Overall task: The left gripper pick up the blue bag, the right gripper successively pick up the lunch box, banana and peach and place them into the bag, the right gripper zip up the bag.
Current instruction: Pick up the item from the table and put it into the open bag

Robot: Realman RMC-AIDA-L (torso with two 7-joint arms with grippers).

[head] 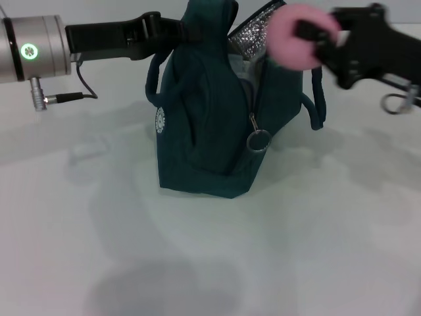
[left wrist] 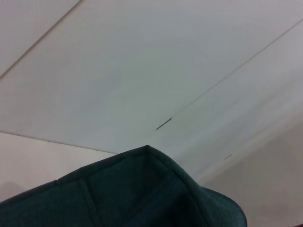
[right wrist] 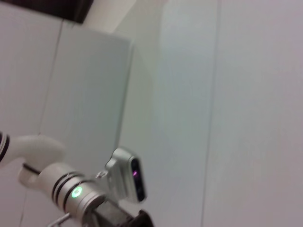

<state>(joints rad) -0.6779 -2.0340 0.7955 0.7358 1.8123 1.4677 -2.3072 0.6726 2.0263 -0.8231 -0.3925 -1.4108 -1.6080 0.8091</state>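
The blue bag (head: 210, 125) stands upright on the white table, its top open and its silver lining (head: 253, 33) showing. My left gripper (head: 177, 29) is shut on the bag's top edge at the upper left. My right gripper (head: 319, 43) is shut on the pink peach (head: 293, 39) and holds it just above and to the right of the bag's opening. The bag's fabric (left wrist: 137, 194) also shows in the left wrist view. The zipper pull ring (head: 258, 140) hangs on the bag's front. The lunch box shows in the bag's opening and the banana is out of view.
A metal ring (head: 395, 104) shows on my right arm at the far right. A cable (head: 79, 85) hangs from my left arm. The right wrist view shows my left arm (right wrist: 80, 194) and a wall.
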